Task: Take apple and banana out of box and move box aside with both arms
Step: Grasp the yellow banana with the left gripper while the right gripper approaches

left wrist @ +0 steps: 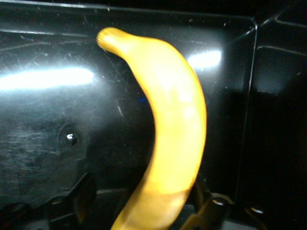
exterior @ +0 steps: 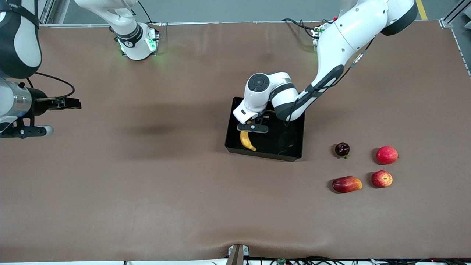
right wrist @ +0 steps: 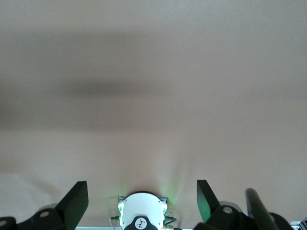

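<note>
The black box (exterior: 294, 127) stands mid-table, toward the left arm's end. The yellow banana (exterior: 247, 141) lies in it by the wall toward the right arm's end. My left gripper (exterior: 254, 127) is down inside the box over the banana's upper end. In the left wrist view the banana (left wrist: 172, 120) lies on the box floor (left wrist: 48, 120) between the gripper's (left wrist: 144, 208) spread fingers, with a gap on one side. The streaked red apple (exterior: 381, 179) sits on the table, nearer the front camera than the box. My right gripper (exterior: 71, 103) waits open and empty over bare table at its own end; the right wrist view shows it (right wrist: 142, 201) too.
A dark cherry-like fruit (exterior: 342, 149), a plain red round fruit (exterior: 387, 155) and a red-yellow mango (exterior: 347, 184) lie beside the apple. The right arm's base (exterior: 136, 42) stands at the table's back edge and also shows in the right wrist view (right wrist: 142, 213).
</note>
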`<state>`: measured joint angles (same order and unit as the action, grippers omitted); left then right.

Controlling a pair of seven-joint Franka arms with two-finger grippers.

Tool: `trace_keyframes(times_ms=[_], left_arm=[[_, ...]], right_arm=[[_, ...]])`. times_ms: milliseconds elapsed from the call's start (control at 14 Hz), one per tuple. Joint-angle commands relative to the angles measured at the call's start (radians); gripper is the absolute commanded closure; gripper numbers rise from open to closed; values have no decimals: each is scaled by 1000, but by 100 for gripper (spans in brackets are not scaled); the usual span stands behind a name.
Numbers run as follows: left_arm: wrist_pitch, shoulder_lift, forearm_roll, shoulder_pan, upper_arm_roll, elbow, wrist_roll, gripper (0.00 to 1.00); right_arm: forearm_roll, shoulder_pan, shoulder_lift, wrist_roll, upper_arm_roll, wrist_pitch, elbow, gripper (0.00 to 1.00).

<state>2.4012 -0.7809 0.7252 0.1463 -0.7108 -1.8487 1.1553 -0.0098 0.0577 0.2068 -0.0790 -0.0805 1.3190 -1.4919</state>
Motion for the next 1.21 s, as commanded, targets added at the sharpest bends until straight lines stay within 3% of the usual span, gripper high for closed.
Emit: trace_keyframes(times_ms=[0, 143, 429, 571, 714, 857, 1000, 1143], left_arm=[[22, -12, 23, 12, 11, 8, 59, 72], [22, -11, 23, 12, 11, 11, 66, 100], [-25, 49, 22, 27, 1, 23, 79, 100], [-94, 109, 7, 9, -34, 25, 77, 100], [-144, 166, -27, -22, -74, 25, 72, 100], [-181, 209, -61, -117, -163, 23, 35, 100], [-253, 221, -61, -261, -301, 25, -31, 100], [-319, 220, -61, -444, -445, 16, -142, 100]], right_arm=[[-24, 2, -3, -8, -2, -26, 4, 0], [-24, -6, -1, -10, -7, -30, 4, 0], [-53, -9, 32, -57, -7, -15, 25, 0], [-88, -12, 72, -114, -7, -24, 102, 0], [-66, -19, 77, -108, -7, -21, 104, 0], [40, -35, 82, -107, -12, -15, 88, 0], [156, -44, 97, -102, -12, 8, 56, 0], [197, -32, 97, -96, -9, 38, 38, 0]])
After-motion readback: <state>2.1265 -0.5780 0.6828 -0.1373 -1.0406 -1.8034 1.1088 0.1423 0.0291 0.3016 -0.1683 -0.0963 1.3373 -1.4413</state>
